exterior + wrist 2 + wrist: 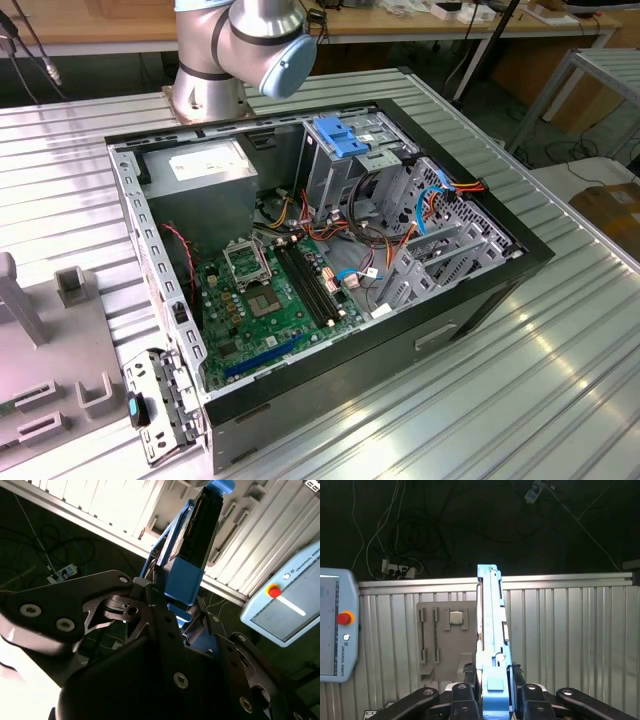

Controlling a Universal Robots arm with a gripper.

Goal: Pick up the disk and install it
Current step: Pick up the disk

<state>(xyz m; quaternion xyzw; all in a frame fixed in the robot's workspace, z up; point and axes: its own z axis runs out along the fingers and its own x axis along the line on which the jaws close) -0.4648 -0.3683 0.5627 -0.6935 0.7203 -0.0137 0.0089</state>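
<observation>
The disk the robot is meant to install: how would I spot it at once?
In the first wrist view, find the ribbed metal table and the grey tray lying on it. In front of them the end effector clamps the disk, a thin slab seen edge-on. Its bright blue plastic rail sets it apart from the grey metal around.

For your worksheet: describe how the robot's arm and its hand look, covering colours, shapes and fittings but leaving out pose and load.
In the exterior view the arm is thick, silver-grey and rounded, with one joint closed by a light blue cap. In both wrist views the hand is matt black, built from flat linkage plates pinned with round silver bolts.
</observation>
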